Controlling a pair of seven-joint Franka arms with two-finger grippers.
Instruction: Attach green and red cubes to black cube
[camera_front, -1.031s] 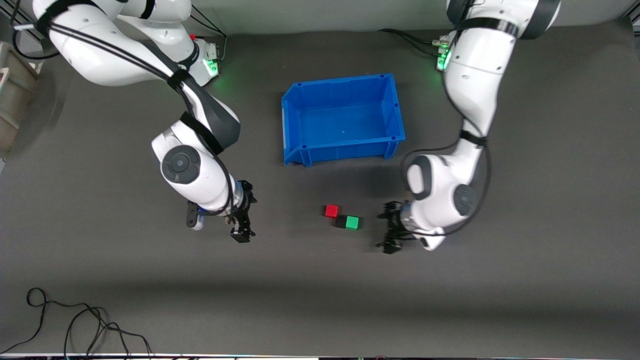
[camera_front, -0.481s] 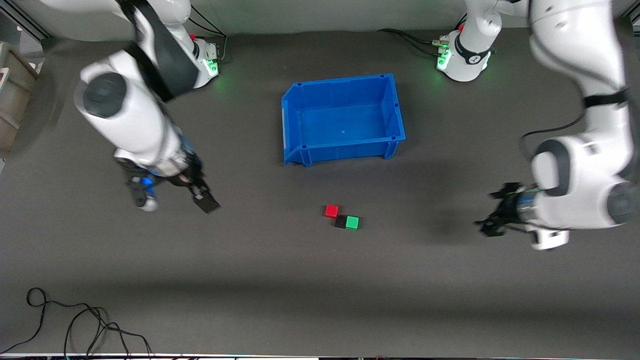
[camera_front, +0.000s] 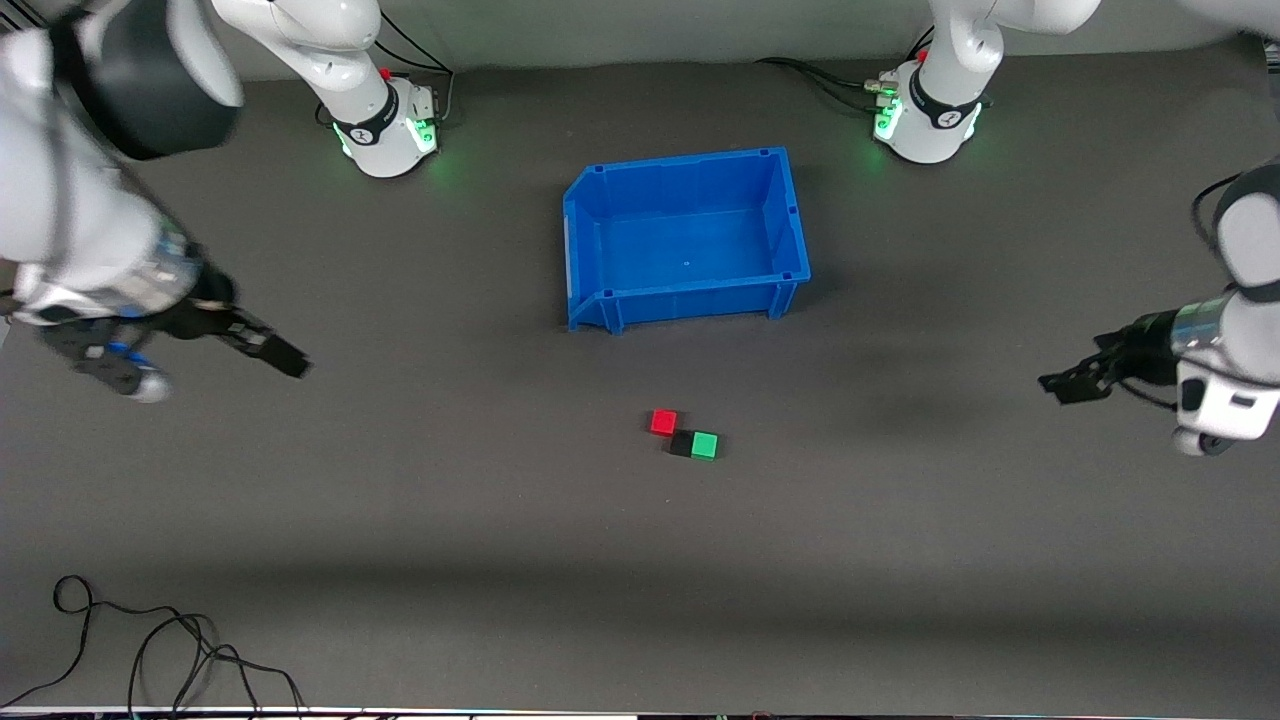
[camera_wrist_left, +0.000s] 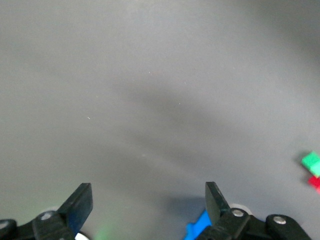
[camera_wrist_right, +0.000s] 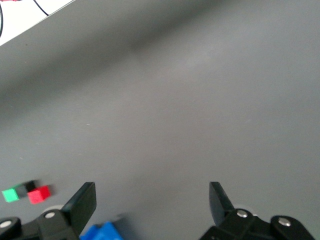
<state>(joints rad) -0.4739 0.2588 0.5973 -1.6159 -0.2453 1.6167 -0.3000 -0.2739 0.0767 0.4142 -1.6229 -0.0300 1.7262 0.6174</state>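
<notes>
Right gripper (camera_front: 270, 352) hangs over bare mat at the right arm's end, fingers spread wide, empty. Mid-table, nearer the camera than the blue bin (camera_front: 600, 200): red cube (camera_front: 663, 422), black cube (camera_front: 682, 443), green cube (camera_front: 705, 445), green touching black. Cubes look light, rigid; likely best pinched across opposite flat faces. Left gripper (camera_front: 1075, 380) hangs wide, empty, over the left arm's end.
</notes>
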